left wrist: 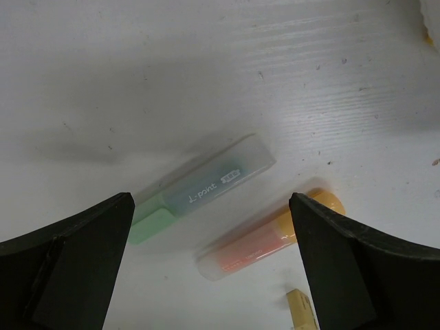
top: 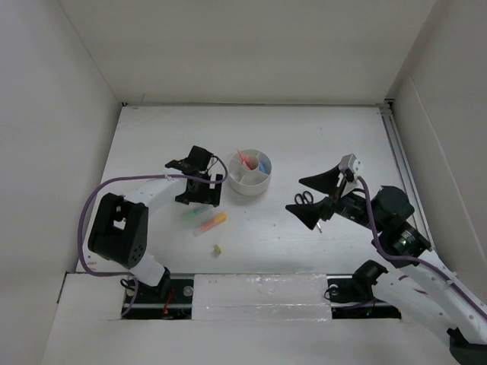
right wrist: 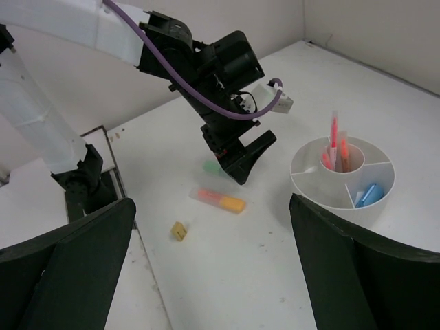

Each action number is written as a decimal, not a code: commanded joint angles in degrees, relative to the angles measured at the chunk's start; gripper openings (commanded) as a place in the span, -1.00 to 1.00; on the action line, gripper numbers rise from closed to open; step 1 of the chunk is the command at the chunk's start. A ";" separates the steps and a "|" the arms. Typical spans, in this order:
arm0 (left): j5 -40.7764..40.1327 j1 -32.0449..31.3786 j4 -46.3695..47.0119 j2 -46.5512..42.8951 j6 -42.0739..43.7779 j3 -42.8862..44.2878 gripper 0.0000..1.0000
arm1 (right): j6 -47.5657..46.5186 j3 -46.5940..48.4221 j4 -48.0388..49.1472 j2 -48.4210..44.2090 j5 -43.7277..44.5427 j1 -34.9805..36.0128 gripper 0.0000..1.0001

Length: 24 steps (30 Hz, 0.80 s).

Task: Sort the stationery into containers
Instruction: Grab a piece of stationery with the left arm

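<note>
Left fingers (left wrist: 75, 268) stand wide apart over the green highlighter (left wrist: 199, 189) on the surface (left wrist: 206, 82) — pickup step; next, lower, straddle it, close. Right fingers (right wrist: 69, 275) — also apart, empty.

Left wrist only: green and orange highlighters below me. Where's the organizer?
Observer: The organizer sits just right of the left end effector in the top view.
Operator: Anything in it?
Observer: Thin pens stand in the centre cup, and a blue highlighter lies in one wedge.
Operator: What's on the right arm's side?
Observer: The scissors lie there, beside the open right end effector.
</note>
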 commanded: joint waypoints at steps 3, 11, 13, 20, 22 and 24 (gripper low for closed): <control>-2.01 0.00 -3.11 -1.74 -1.85 2.90 0.88 | -0.87 -0.22 1.63 -0.54 -1.89 -0.91 1.00; -3.15 -1.14 -2.58 2.13 -1.85 2.90 0.88 | -0.87 -0.22 1.63 -1.77 -1.89 -0.91 1.00; -3.94 -1.14 -2.58 2.75 -1.85 2.90 0.88 | -0.87 -0.22 1.63 -1.77 -1.89 -0.91 1.00; -6.84 -2.29 -3.64 4.76 -2.99 2.90 0.86 | -0.87 -0.22 1.63 -1.77 -1.89 -0.91 1.00; -7.46 -2.29 -3.64 5.30 -3.52 2.90 0.86 | -0.87 -0.22 1.63 -1.77 -1.89 -0.91 1.00; -8.07 -2.29 -3.64 5.82 -3.52 2.90 0.86 | -0.87 -0.22 1.10 -2.29 -1.89 -0.91 1.00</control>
